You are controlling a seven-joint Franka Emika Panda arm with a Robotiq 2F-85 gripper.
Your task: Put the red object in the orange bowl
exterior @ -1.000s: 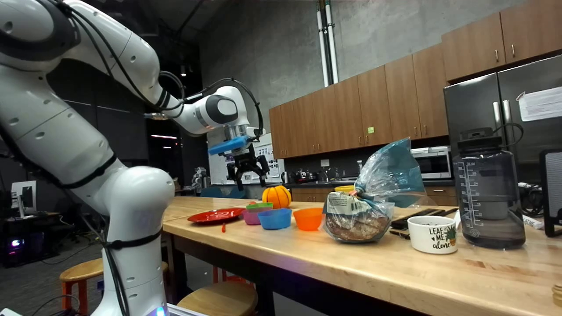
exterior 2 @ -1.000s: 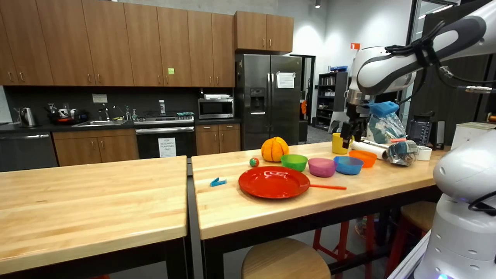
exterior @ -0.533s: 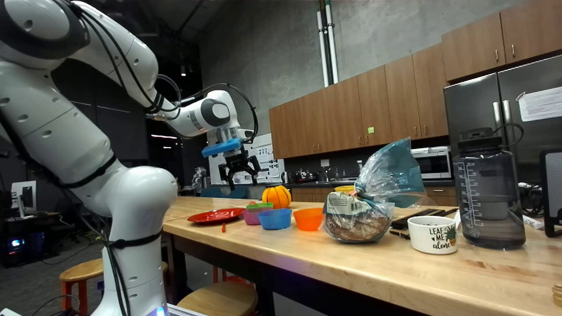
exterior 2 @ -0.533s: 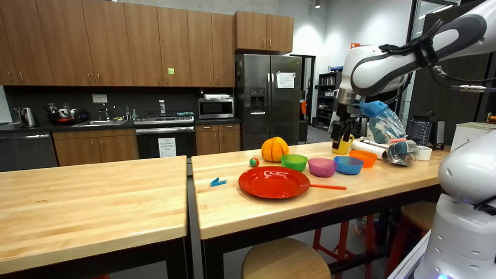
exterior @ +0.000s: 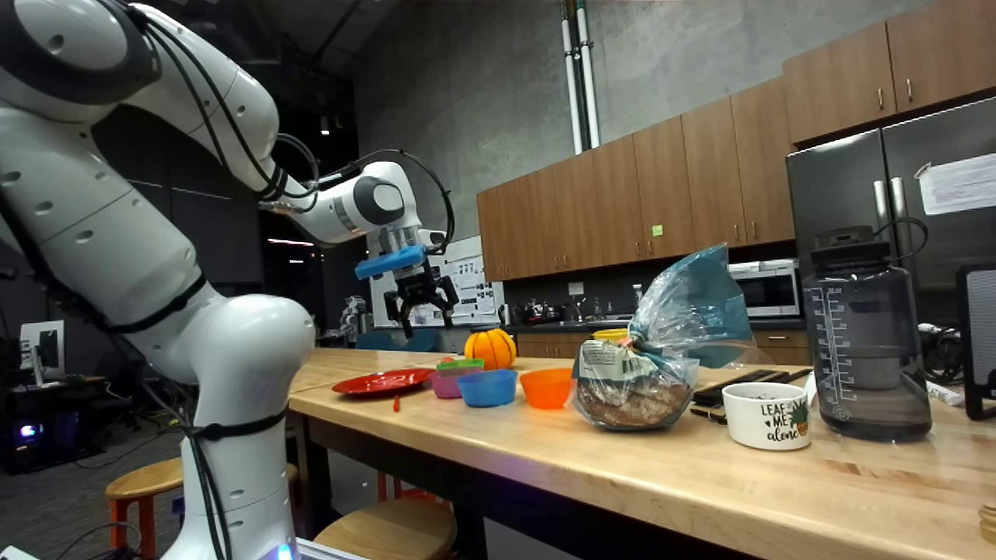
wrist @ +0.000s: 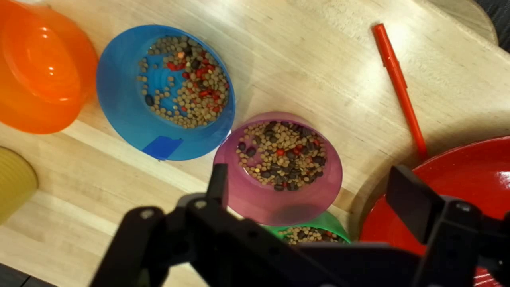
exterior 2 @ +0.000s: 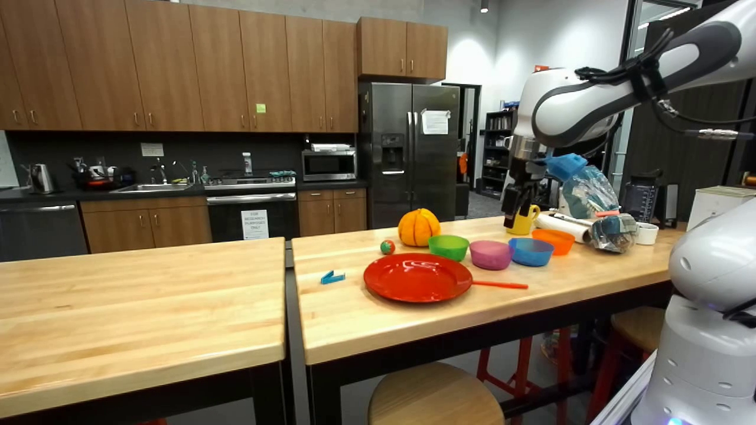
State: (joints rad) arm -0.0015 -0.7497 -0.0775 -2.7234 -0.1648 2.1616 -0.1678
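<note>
Standing together are one orange bowl (wrist: 44, 71), one blue bowl (wrist: 125, 119), one pink bowl (wrist: 271, 207), one green bowl (exterior 2: 449, 251). One red pen (wrist: 398, 81) is lying beside one red plate (exterior 2: 418, 277). One gripper (wrist: 308, 185) is hovering wide-fingered over the wooden table (exterior 2: 354, 321); cabinets (exterior 2: 218, 65) are lining the wall (exterior: 482, 101).

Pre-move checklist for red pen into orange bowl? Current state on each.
1. Gripper open, nothing held: ok.
2. Gripper lined up with red pen: not ok; in the wrist view the pink bowl shows in its gap.
3. Pen end free of red plate: cannot tell if they touch.
4. Orange bowl upright: ok.
5. Low straight path, pen to orange bowl: not ok; blue bowl stands between, likely in the way.
</note>
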